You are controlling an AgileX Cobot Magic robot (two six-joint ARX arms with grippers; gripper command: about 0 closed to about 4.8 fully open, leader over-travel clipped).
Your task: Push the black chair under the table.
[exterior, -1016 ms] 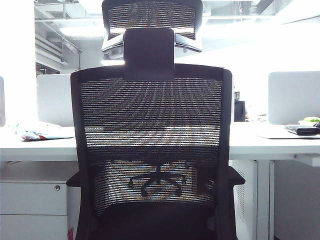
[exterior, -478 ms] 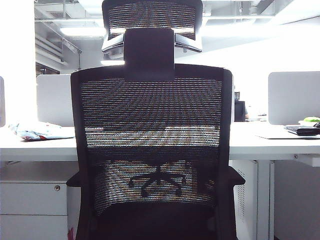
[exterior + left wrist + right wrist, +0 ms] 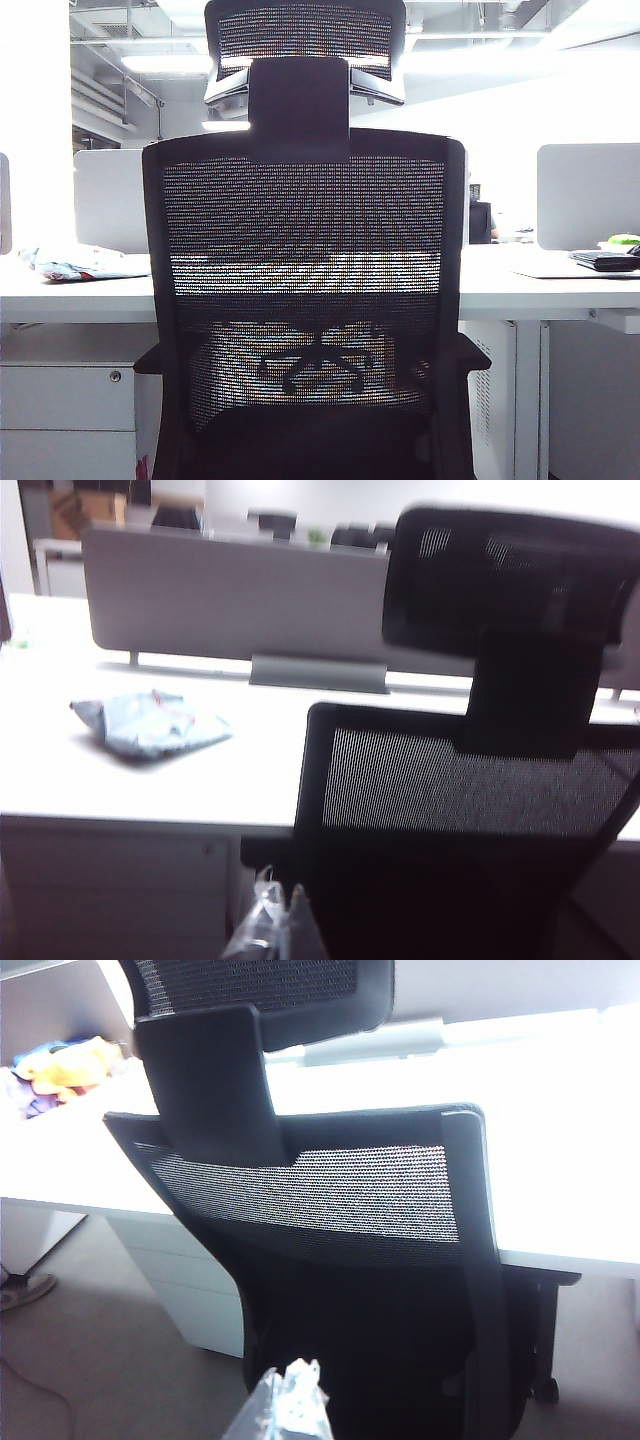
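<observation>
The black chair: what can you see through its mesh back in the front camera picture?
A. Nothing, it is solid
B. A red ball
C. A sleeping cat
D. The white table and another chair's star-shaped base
D: through the see-through back of the black chair the bright top of the table shows as a pale band, and lower down the dark spokes of another chair's star-shaped base appear.

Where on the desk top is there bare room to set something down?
The table is bare between the crumpled bag and the black chair, and between the chair's right side and the paper and dark case at far right. The middle sits behind the chair back. The left gripper and right gripper show only tips, behind the chair.
</observation>
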